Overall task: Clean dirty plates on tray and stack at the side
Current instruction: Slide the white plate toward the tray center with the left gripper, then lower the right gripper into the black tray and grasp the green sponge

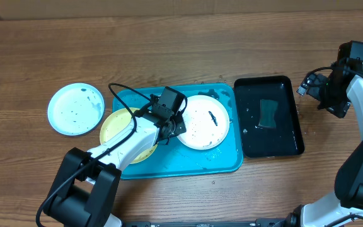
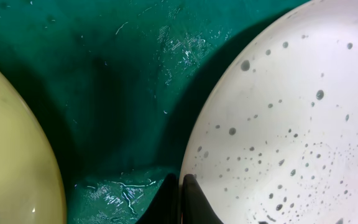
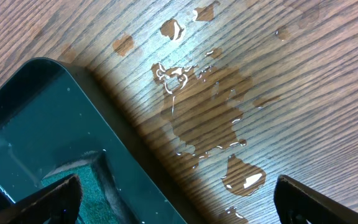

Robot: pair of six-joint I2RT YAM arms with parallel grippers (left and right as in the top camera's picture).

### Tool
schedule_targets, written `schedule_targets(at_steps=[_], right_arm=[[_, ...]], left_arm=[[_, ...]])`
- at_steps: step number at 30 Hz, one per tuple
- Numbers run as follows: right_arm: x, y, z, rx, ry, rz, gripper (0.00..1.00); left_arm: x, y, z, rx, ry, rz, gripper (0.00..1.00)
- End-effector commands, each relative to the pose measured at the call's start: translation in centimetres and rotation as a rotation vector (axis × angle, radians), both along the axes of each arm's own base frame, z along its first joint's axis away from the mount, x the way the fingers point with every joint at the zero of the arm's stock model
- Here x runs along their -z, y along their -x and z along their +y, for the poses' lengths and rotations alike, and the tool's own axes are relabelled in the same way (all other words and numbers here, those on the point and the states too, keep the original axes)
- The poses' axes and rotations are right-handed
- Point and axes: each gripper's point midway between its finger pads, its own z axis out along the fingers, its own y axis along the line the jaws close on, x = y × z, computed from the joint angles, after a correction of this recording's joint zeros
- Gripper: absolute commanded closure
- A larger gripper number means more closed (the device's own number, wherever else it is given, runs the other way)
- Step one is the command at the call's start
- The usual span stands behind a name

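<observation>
The white plate point(image 1: 203, 122), dark-specked with one dark smear, lies on the right half of the wet turquoise tray point(image 1: 188, 162). The yellow-green plate point(image 1: 120, 129) lies at its left end. The light blue plate point(image 1: 75, 108), speckled, sits on the bench point(image 1: 169, 44) just left of the tray. The left jaws are pressed together at the white plate's left rim. The right jaws stand wide apart over puddles point(image 3: 210, 112) beside the black tray point(image 1: 282, 142).
</observation>
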Motion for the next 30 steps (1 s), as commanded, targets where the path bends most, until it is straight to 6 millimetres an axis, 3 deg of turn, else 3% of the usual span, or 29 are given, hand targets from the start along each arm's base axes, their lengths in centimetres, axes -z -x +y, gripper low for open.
schedule_targets(at_steps=[1, 15, 21, 24, 25, 30], right_arm=[[-0.7, -0.5, 0.1, 0.000, 0.000, -0.025, 0.00], [-0.8, -0.6, 0.4, -0.003, -0.017, -0.031, 0.00], [-1.8, -1.3, 5.4, -0.115, -0.294, -0.095, 0.00], [-2.6, -0.8, 8.4, -0.278, -0.404, -0.122, 0.26], [-2.4, -0.4, 8.8, -0.303, -0.393, -0.104, 0.30], [-0.7, 2.2, 9.6, -0.374, -0.220, 0.066, 0.31]], left_arm=[[-0.4, -1.2, 0.5, -0.003, -0.039, -0.046, 0.95], [-0.1, -3.0, 1.0, 0.030, 0.000, -0.076, 0.95], [0.4, -3.2, 1.0, 0.029, 0.004, -0.069, 0.95], [0.8, -3.1, 0.9, 0.031, 0.006, -0.058, 0.95], [0.9, -3.1, 1.0, 0.030, 0.007, -0.056, 0.95], [1.0, -3.2, 1.1, 0.024, 0.017, -0.051, 0.95]])
